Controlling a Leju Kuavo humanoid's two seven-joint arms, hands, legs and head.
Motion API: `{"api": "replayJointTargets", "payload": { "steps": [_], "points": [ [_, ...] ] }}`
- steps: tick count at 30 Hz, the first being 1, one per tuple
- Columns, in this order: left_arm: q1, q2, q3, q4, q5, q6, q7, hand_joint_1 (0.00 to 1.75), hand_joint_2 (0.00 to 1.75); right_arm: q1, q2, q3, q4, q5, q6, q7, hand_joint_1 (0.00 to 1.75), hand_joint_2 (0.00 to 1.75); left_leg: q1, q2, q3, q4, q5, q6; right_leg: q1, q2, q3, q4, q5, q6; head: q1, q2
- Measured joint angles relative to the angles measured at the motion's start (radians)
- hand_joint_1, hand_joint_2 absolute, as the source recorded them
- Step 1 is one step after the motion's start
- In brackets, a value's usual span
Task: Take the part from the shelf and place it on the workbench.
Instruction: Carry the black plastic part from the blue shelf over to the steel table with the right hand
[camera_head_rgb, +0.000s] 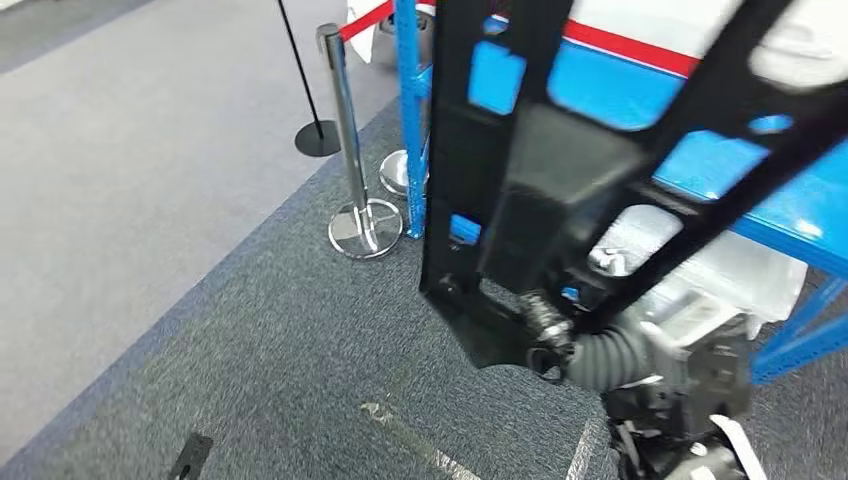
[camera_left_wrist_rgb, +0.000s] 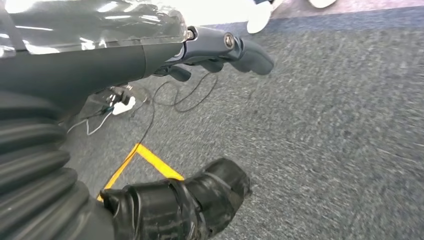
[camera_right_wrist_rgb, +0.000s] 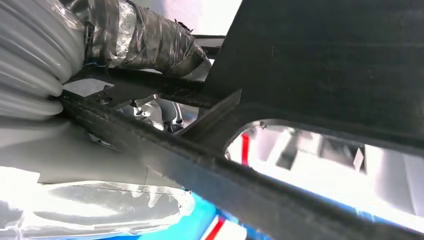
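Grey carpet (camera_head_rgb: 250, 350) underfoot, blue shelf (camera_head_rgb: 412, 130) close ahead. Right hand (camera_head_rgb: 560, 345) gripped black part (camera_head_rgb: 540, 170), held high before shelf. Left hand (camera_left_wrist_rgb: 220, 50) hung empty, fingers apart. Risk: long part could snag shelf upright (camera_head_rgb: 408, 60) or stanchion (camera_head_rgb: 345, 130) during turn.

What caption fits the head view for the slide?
Right hand holds a black frame part up beside the blue shelf, above grey carpet.

Chrome stanchion post (camera_head_rgb: 345, 140) with round base at 10 o'clock, red belt (camera_head_rgb: 365, 18) running off its top. Black-base pole (camera_head_rgb: 305, 80) at 11. Grey carpet (camera_head_rgb: 250, 340); yellow floor tape (camera_left_wrist_rgb: 150, 161); thin, possibly loose cables (camera_left_wrist_rgb: 185, 97).
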Motion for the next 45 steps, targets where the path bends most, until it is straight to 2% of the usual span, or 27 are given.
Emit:
{"api": "replayJointTargets", "payload": {
  "steps": [2,4,6,7,9,10,12,13,15,16,17,19,21,23,24,25,26,28,30,33,35,37,39,40,42,44,45],
  "points": [
    [-0.001,0.001,-0.002,0.0,0.0,-0.002,0.015,0.0,1.75,-0.01,0.019,0.027,0.048,-0.007,0.023,-0.001,1.75,1.75,0.003,-0.024,0.0,-0.007,0.007,0.013,0.002,-0.016,0.003,-0.005,-0.002,0.01,0.001,0.0],
    [0.001,0.002,-0.005,0.0,0.0,-0.004,0.025,0.0,1.75,-0.018,0.036,0.057,0.096,-0.014,0.035,-0.009,1.75,1.75,0.01,-0.048,0.006,-0.021,0.016,0.024,0.0,0.014,-0.001,0.014,-0.021,0.017,0.005,0.0],
    [0.0,0.002,-0.007,0.0,0.0,-0.005,0.028,0.0,1.75,-0.022,0.047,0.081,0.132,-0.02,0.038,-0.016,1.75,1.75,0.013,-0.071,0.01,-0.028,0.021,0.032,-0.003,0.076,-0.042,0.11,-0.072,0.017,0.01,0.0],
    [-0.001,0.002,-0.008,0.0,-0.001,-0.006,0.029,0.0,1.75,-0.021,0.054,0.092,0.15,-0.026,0.039,-0.021,1.75,1.75,0.013,-0.084,0.01,-0.028,0.021,0.035,-0.003,0.095,-0.075,0.176,-0.099,0.016,0.012,0.0],
    [0.0,0.003,-0.01,0.0,-0.001,-0.004,0.029,0.0,1.75,-0.014,0.067,0.116,0.191,-0.041,0.044,-0.035,1.75,1.75,0.013,-0.113,0.009,-0.024,0.02,0.037,-0.004,0.109,-0.124,0.261,-0.116,0.017,0.013,0.0],
    [0.001,0.004,-0.01,0.0,-0.001,-0.003,0.029,0.0,1.75,-0.009,0.072,0.126,0.209,-0.047,0.046,-0.043,1.75,1.75,0.013,-0.128,0.008,-0.02,0.019,0.036,-0.005,0.11,-0.127,0.254,-0.097,0.017,0.013,0.0],
    [0.002,0.004,-0.012,0.0,-0.001,-0.002,0.029,0.0,1.75,-0.004,0.078,0.138,0.233,-0.054,0.048,-0.055,1.75,1.75,0.015,-0.158,0.004,-0.007,0.012,0.03,-0.009,0.124,-0.092,0.158,-0.028,0.016,0.013,0.0],
    [0.002,0.005,-0.013,0.0,-0.001,-0.001,0.029,0.0,1.75,-0.004,0.081,0.141,0.241,-0.056,0.047,-0.06,1.75,1.75,0.015,-0.17,0.0,0.002,0.008,0.024,-0.011,0.145,-0.069,0.104,-0.006,0.015,0.013,0.0],
    [0.001,0.011,-0.016,0.0,-0.001,0.0,0.029,0.0,1.75,-0.004,0.094,0.149,0.259,-0.065,0.048,-0.076,1.75,1.75,0.018,-0.192,-0.014,0.019,0.003,0.011,-0.014,0.181,-0.043,0.043,0.007,0.013,0.013,0.0],
    [0.003,0.014,-0.021,0.0,-0.001,0.0,0.03,0.0,1.75,-0.002,0.102,0.156,0.271,-0.076,0.052,-0.088,1.75,1.75,0.02,-0.203,-0.021,0.022,0.003,0.004,-0.012,0.187,-0.04,0.037,0.001,0.011,0.013,0.0],
    [0.005,0.019,-0.025,0.0,-0.001,0.0,0.032,0.0,1.75,0.001,0.112,0.163,0.282,-0.089,0.057,-0.101,1.75,1.75,0.023,-0.211,-0.026,0.024,0.004,-0.002,-0.012,0.178,-0.038,0.033,0.004,0.006,0.013,0.0],
    [0.008,0.025,-0.033,0.001,-0.001,0.0,0.036,0.0,1.75,0.007,0.126,0.175,0.3,-0.111,0.067,-0.122,1.75,1.75,0.02,-0.168,-0.04,0.043,-0.007,-0.013,-0.011,0.153,-0.034,0.029,0.006,-0.005,0.007,0.0],
    [0.005,0.03,-0.035,0.001,-0.001,0.0,0.038,0.0,1.75,0.011,0.133,0.18,0.307,-0.116,0.069,-0.126,1.75,1.75,0.016,-0.096,-0.08,0.127,-0.05,-0.022,-0.008,0.127,-0.03,0.026,0.006,-0.015,-0.002,0.0],
    [0.004,0.033,-0.041,0.001,-0.001,0.0,0.038,0.0,1.75,0.015,0.135,0.183,0.313,-0.114,0.065,-0.124,1.75,1.75,0.019,-0.071,-0.136,0.234,-0.094,-0.026,-0.004,0.097,-0.03,0.026,0.004,-0.02,-0.004,0.0],
    [0.005,0.034,-0.045,0.001,-0.001,0.0,0.038,0.0,1.75,0.018,0.135,0.185,0.317,-0.113,0.062,-0.123,1.75,1.75,0.019,-0.067,-0.15,0.261,-0.098,-0.026,-0.002,0.083,-0.029,0.026,0.002,-0.021,-0.004,0.0],
    [0.007,0.034,-0.049,0.001,-0.001,0.0,0.037,0.0,1.75,0.021,0.135,0.186,0.32,-0.11,0.059,-0.121,1.75,1.75,0.019,-0.065,-0.147,0.254,-0.086,-0.024,0.0,0.069,-0.028,0.026,0.0,-0.022,-0.004,0.0],
    [0.008,0.034,-0.051,0.001,-0.001,0.0,0.036,0.0,1.75,0.023,0.135,0.186,0.322,-0.105,0.055,-0.119,1.75,1.75,0.018,-0.061,-0.124,0.213,-0.06,-0.019,0.001,0.056,-0.027,0.026,-0.002,-0.021,-0.004,0.0],
    [0.007,0.035,-0.053,0.001,-0.001,0.0,0.034,0.0,1.75,0.026,0.135,0.186,0.322,-0.091,0.044,-0.112,1.75,1.75,0.01,-0.028,-0.056,0.09,-0.013,-0.004,0.005,0.033,-0.02,0.024,-0.006,-0.019,-0.003,0.0],
    [0.006,0.035,-0.055,0.001,-0.001,0.0,0.032,0.0,1.75,0.027,0.134,0.186,0.322,-0.074,0.036,-0.1,1.75,1.75,-0.001,-0.002,-0.017,0.02,0.002,0.009,0.008,0.015,-0.012,0.018,-0.009,-0.012,-0.003,0.0],
    [0.011,0.036,-0.057,0.001,-0.001,0.0,0.032,0.0,1.75,0.03,0.133,0.186,0.321,-0.057,0.033,-0.084,1.75,1.75,-0.002,-0.026,-0.005,-0.002,0.008,0.022,0.008,-0.002,0.004,0.003,-0.01,0.005,-0.003,0.0],
    [0.012,0.035,-0.057,0.002,-0.001,0.0,0.033,0.0,1.75,0.03,0.132,0.186,0.318,-0.053,0.033,-0.082,1.75,1.75,0.005,-0.045,0.013,-0.024,0.017,0.032,0.007,0.038,-0.003,0.035,-0.036,0.013,-0.001,0.0],
    [0.009,0.034,-0.057,0.002,-0.001,-0.001,0.033,0.0,1.75,0.034,0.129,0.186,0.316,-0.05,0.033,-0.082,1.75,1.75,0.008,-0.066,0.02,-0.032,0.021,0.039,0.005,0.093,-0.057,0.148,-0.089,0.015,0.003,0.0],
    [0.007,0.034,-0.057,0.002,-0.001,-0.001,0.032,0.0,1.75,0.042,0.125,0.186,0.316,-0.045,0.032,-0.076,1.75,1.75,0.007,-0.092,0.02,-0.028,0.02,0.043,0.005,0.11,-0.118,0.252,-0.116,0.017,0.005,0.0],
    [0.007,0.034,-0.057,0.002,-0.001,-0.001,0.031,0.0,1.75,0.045,0.123,0.186,0.316,-0.042,0.032,-0.072,1.75,1.75,0.007,-0.106,0.019,-0.025,0.018,0.043,0.004,0.112,-0.129,0.26,-0.103,0.018,0.005,0.0],
    [0.007,0.033,-0.057,0.002,-0.001,-0.002,0.024,0.0,1.75,0.047,0.121,0.186,0.315,-0.033,0.027,-0.064,1.75,1.75,0.009,-0.134,0.018,-0.014,0.012,0.039,-0.001,0.128,-0.098,0.167,-0.032,0.02,0.006,0.0],
    [0.001,0.03,-0.057,0.002,-0.001,-0.004,0.016,0.0,1.75,0.048,0.118,0.186,0.312,-0.024,0.021,-0.061,1.75,1.75,0.009,-0.161,0.008,0.005,0.002,0.029,-0.009,0.178,-0.052,0.055,0.014,0.021,0.005,0.0],
    [-0.002,0.029,-0.058,0.002,-0.001,-0.005,0.014,0.0,1.75,0.049,0.116,0.186,0.309,-0.021,0.019,-0.061,1.75,1.75,0.011,-0.173,0.0,0.012,0.0,0.023,-0.01,0.196,-0.041,0.026,0.02,0.02,0.005,0.0]
  ]
}}
